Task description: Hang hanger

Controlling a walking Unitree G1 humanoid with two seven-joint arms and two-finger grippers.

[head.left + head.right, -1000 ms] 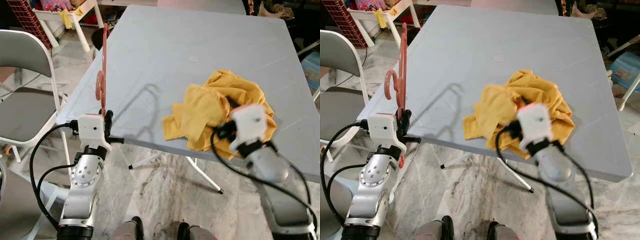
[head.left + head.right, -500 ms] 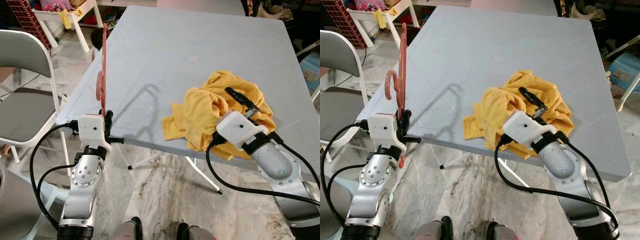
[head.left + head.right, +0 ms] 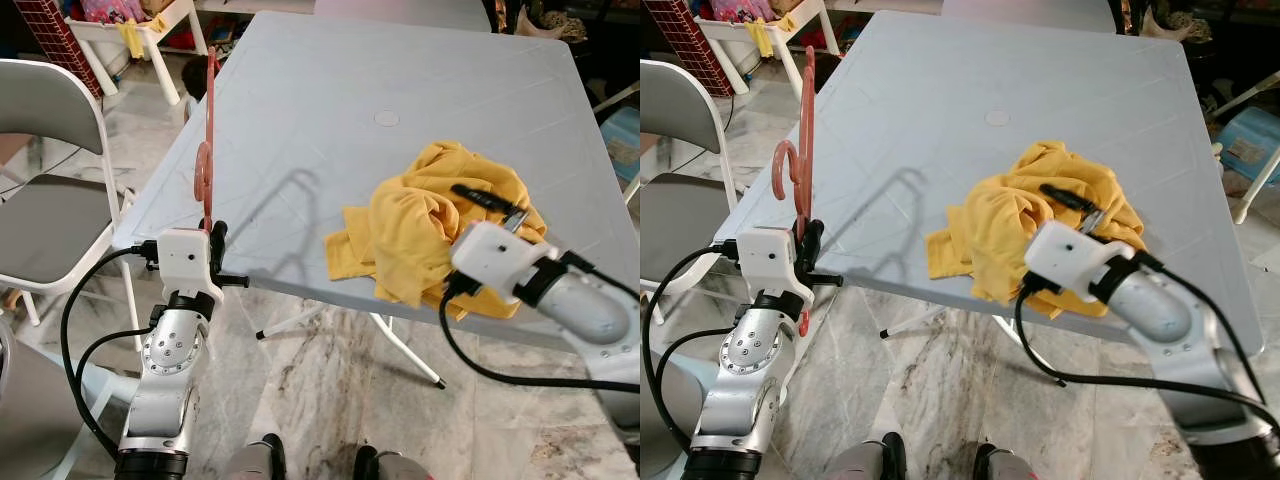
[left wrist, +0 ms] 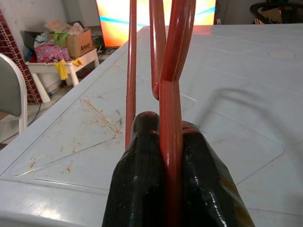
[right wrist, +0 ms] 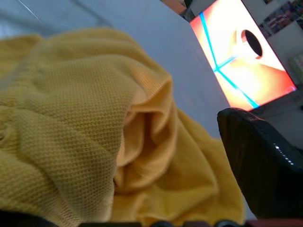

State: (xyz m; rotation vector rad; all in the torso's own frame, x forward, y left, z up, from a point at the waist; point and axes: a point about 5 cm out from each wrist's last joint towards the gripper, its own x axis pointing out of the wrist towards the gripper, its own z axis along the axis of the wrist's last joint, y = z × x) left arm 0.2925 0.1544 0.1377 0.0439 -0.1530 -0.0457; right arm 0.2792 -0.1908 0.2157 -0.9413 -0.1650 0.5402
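Black fingers of left gripper (image 4: 171, 177) pinch the red hanger (image 3: 207, 140) upright at the grey table's (image 3: 330, 90) near-left corner, hook side up. Right gripper (image 3: 1072, 208) w/ fingers spread, lying over the yellow cloth (image 3: 425, 225) heaped near table's front edge, well apart from hanger. Folding chair (image 3: 45, 150) stands left of table.

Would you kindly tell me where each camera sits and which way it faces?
Left and right eye views: on the head, looking down at the table; both arms show.
Left wrist view: along the left hand, shut on the hanger.
Right wrist view: along the right hand, open over the yellow cloth.
Shared: hanger and cloth appear in the eye views too.
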